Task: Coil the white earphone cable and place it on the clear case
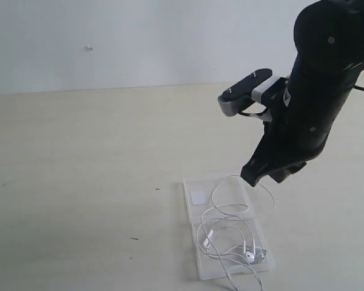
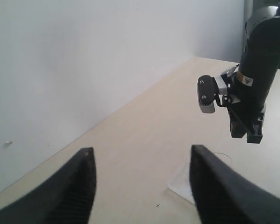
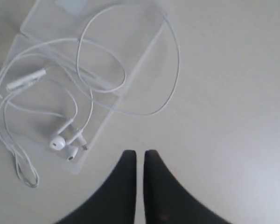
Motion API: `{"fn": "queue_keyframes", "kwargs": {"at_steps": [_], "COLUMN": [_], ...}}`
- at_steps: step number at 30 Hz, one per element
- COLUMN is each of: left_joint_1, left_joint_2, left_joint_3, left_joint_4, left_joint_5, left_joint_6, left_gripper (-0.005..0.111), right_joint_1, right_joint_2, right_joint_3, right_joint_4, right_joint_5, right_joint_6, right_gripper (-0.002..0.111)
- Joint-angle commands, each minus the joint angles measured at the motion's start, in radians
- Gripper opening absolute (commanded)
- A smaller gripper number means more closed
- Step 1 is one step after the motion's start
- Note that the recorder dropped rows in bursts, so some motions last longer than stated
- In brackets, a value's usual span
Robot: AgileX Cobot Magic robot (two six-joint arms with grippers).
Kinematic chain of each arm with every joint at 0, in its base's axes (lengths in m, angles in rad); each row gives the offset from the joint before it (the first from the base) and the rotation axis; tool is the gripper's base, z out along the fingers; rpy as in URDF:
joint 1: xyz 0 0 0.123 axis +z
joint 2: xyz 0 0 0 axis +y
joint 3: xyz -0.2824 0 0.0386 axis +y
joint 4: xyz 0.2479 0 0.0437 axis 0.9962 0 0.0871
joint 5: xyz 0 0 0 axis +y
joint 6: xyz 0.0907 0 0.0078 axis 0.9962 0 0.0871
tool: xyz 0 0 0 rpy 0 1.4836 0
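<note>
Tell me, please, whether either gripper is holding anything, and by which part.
Nothing is held. The right gripper is shut on nothing, well above the white earphone cable lying across the clear case; the left gripper is open and empty.

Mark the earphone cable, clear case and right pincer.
white earphone cable (image 3: 57, 142), right wrist view, on an earbud.
clear case (image 1: 198, 197), exterior view, on its white sticker.
right pincer (image 3: 140, 154), right wrist view, between its fingertips.

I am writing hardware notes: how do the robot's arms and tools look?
The right arm is bulky, glossy black, with a silver-and-black camera module, a thin black cable and a small label at the wrist. The right tool has slim tapering black fingers; the left tool has broad black ribbed ones.
</note>
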Motion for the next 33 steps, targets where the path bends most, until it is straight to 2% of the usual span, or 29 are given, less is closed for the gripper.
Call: {"fn": "queue_keyframes", "kwargs": {"at_steps": [1, 3, 4, 19, 27, 32, 33], "left_joint_1": [0.002, 0.002, 0.002, 0.002, 0.002, 0.002, 0.002], "left_joint_2": [-0.005, -0.005, -0.006, -0.137, -0.271, -0.369, -0.410], "left_joint_3": [-0.003, -0.003, -0.003, 0.014, 0.169, 0.247, 0.280], "left_joint_4": [-0.007, -0.010, -0.010, -0.161, -0.309, -0.370, -0.381], "left_joint_5": [0.015, 0.029, 0.036, 0.096, 0.080, 0.076, 0.076], "left_joint_6": [-0.003, -0.003, -0.003, -0.018, -0.018, -0.018, -0.018], "left_gripper": [0.024, 0.003, 0.001, 0.000, 0.000, 0.000, 0.000], "right_joint_1": [0.002, 0.002, 0.002, 0.002, 0.002, 0.002, 0.002], "right_joint_2": [-0.098, -0.153, -0.187, -0.723, -0.954, -1.019, -1.032], "right_joint_3": [0.034, 0.070, 0.096, 0.568, 0.752, 0.845, 0.892], "right_joint_4": [-0.011, -0.011, -0.011, -0.014, -0.007, -0.007, -0.007], "right_joint_5": [-0.096, -0.162, -0.201, -0.712, -0.964, -1.058, -1.133], "right_joint_6": [0.073, 0.118, 0.141, 0.340, 0.381, 0.398, 0.407], "right_gripper": [0.000, 0.000, 0.000, 0.000, 0.000, 0.000, 0.000]}}
